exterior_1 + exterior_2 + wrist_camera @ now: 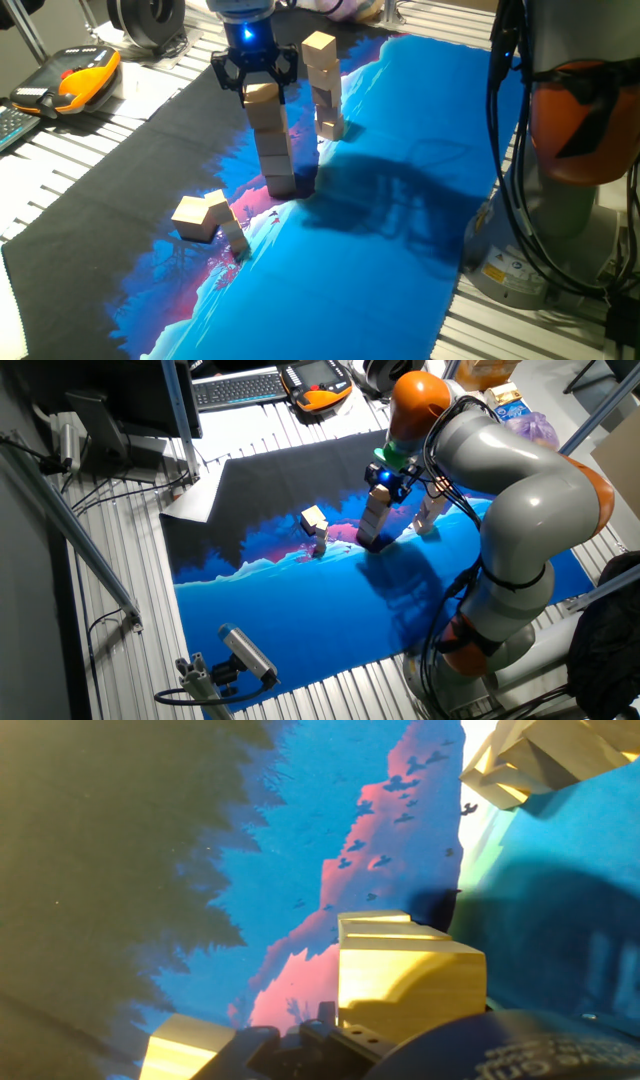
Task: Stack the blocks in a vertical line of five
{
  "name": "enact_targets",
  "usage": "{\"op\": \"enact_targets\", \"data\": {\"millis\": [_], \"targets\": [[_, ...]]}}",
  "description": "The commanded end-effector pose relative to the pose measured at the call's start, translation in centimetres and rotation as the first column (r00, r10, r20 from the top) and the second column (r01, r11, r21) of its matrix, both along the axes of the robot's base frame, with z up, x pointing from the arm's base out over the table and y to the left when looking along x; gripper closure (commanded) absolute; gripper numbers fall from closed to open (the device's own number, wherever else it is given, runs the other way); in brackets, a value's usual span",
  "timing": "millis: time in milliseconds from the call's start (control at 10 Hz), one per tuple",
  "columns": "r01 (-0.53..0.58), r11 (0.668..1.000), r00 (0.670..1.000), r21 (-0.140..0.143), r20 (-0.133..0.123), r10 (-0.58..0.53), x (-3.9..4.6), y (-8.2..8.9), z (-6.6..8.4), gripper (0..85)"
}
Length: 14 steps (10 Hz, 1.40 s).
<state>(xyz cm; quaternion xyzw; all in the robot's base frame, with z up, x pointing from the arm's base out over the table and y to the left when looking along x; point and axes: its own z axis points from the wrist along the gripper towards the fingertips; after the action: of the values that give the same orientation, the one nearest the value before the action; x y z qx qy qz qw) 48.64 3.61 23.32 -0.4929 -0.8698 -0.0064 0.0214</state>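
A block (262,95) is pinched by the pincer (256,82) on top of the nearer tower (276,150). It probably needs to be let go gently, then another block (193,218) fetched.

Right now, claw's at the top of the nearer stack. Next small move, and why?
Probably open and lift straight up. The claw brackets the top light-tan wooden cube, which looks seated on the nearer stack of wooden cubes, slightly off line; any sideways pull risks toppling it.
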Motion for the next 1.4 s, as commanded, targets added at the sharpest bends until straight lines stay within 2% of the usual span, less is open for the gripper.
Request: {"op": "enact_targets", "data": {"millis": [0, 300, 900, 1300], "targets": [[0.0, 1.0, 1.0, -0.002, 0.004, 0.0, -0.1, 0.1, -0.04, 85.0], [0.001, 1.0, 1.0, -0.009, 0.02, -0.001, -0.26, 0.19, -0.31, 85.0], [0.031, 1.0, 0.998, -0.004, 0.056, -0.031, -0.27, 0.25, -0.78, 85.0], [0.025, 1.0, 0.998, -0.013, 0.051, -0.024, -0.19, 0.02, -0.82, 85.0]]}}
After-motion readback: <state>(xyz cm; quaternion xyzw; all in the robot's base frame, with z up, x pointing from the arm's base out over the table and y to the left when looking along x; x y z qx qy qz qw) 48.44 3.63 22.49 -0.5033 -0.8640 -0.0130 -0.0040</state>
